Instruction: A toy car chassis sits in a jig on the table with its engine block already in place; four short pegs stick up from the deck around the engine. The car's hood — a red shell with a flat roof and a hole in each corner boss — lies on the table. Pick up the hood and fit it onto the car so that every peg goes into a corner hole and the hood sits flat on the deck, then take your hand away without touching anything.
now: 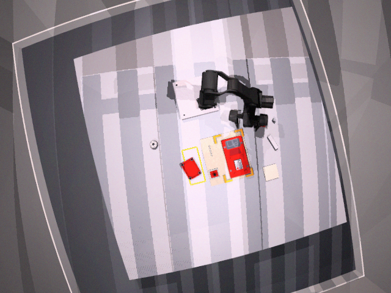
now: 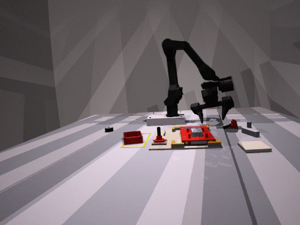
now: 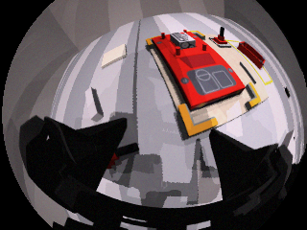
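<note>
- Hood [image 1: 191, 168] [image 2: 132, 138] [image 3: 251, 55], red, lying on the striped surface [image 1: 143, 201] [image 2: 121, 189] [image 3: 151, 105], apart from the car. Sits askew to a yellow outline [image 1: 201, 163] [image 2: 135, 146], partly across its edge in the overhead view.
- Hand [image 1: 247, 127] [image 2: 212, 120] [image 3: 171, 128]: released, fingers spread wide, nothing between them. Tips point down, above the surface near the arm-side end of the jig.
- Chassis [image 1: 231, 154] [image 2: 210, 137] [image 3: 211, 72] in the jig [image 1: 211, 157] [image 2: 154, 146], orange brackets [image 1: 228, 180] [image 2: 177, 144] [image 3: 197, 128] around its corners.
- Engine block [image 1: 238, 164] [image 2: 196, 131] [image 3: 183, 41] seated on the deck; pegs [image 2: 206, 135] [image 3: 177, 51] standing exposed around it. Hood not fitted.
- Small red piece with a black post [image 1: 214, 173] [image 2: 158, 139] [image 3: 221, 39] upright on the jig's board, on the hood's side.
- Red piece with a black stem [image 2: 234, 124] [image 3: 112, 160] tipped over near the hand; mostly hidden from overhead.
- Beyond the car from the hood: grey bar [image 1: 272, 142] [image 2: 250, 132] [image 3: 97, 106] and pale square tile [image 1: 270, 172] [image 2: 254, 146] [image 3: 114, 56], well apart from each other.
</note>
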Tool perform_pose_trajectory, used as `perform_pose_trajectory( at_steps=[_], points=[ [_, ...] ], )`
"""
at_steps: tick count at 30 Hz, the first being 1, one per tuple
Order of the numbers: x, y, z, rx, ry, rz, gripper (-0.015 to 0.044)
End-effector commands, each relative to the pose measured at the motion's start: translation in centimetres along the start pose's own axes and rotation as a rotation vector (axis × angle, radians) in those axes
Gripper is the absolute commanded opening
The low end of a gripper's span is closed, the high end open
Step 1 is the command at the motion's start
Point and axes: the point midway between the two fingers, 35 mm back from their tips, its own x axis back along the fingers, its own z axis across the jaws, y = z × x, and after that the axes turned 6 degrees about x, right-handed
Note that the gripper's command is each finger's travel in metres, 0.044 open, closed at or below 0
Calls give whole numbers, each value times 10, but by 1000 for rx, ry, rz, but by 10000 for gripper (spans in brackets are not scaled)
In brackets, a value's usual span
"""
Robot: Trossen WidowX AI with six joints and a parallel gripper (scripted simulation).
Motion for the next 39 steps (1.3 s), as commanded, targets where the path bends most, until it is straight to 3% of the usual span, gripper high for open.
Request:
perform_pose_trajectory(
  at_steps=[1, 13, 22, 31, 39],
  points=[
    [-12, 13, 4, 23, -14, 78, 440],
    [-58, 75, -5, 72, 40, 257, 440],
    [-89, 122, -42, 196, 127, 284, 440],
    [-110, 162, -96, 272, 269, 235, 440],
    [-113, 193, -155, 368, 369, 84, 440]
  ],
)
